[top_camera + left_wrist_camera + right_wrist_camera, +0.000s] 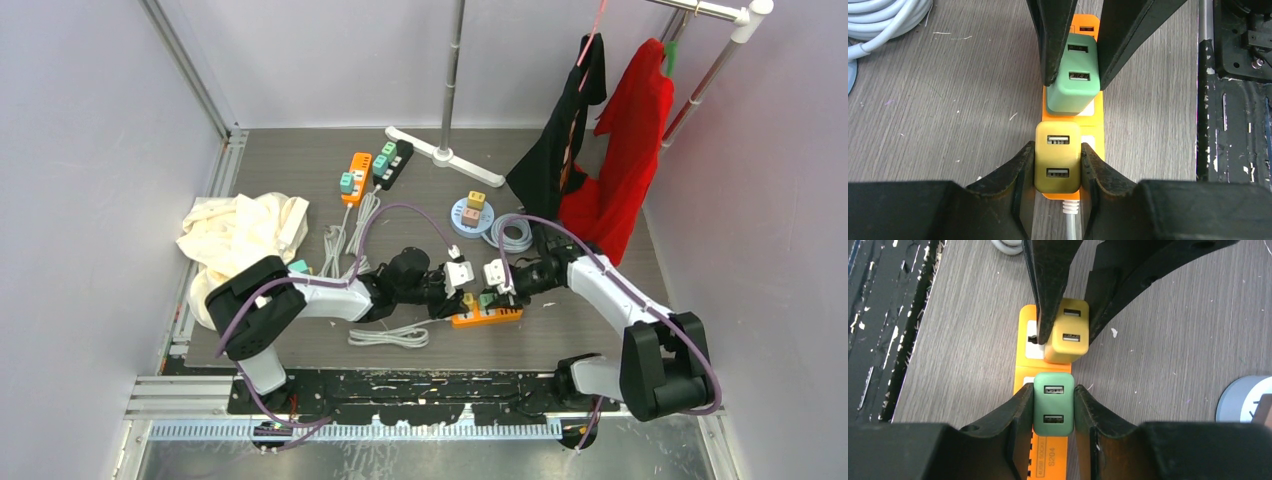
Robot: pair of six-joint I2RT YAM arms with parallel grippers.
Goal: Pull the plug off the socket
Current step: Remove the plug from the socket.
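Note:
An orange power strip (487, 317) lies on the table in front of both arms, with a yellow plug (1057, 158) and a green plug (1053, 405) seated in it side by side. My left gripper (1057, 165) is shut on the yellow plug, a finger against each side. My right gripper (1053, 407) is shut on the green plug in the same way. Each wrist view shows the other gripper's fingers around the other plug: the green plug (1073, 75) in the left wrist view, the yellow plug (1068, 330) in the right. The strip's white cable (1071, 225) runs out toward the left wrist.
A second orange strip (355, 178) and a black strip (393, 163) with plugs lie at the back. White cables (388, 337) lie left of the strip. A cream cloth (243, 232) is at the left, a blue disc with blocks (472, 211) and hanging clothes (600, 150) at the right.

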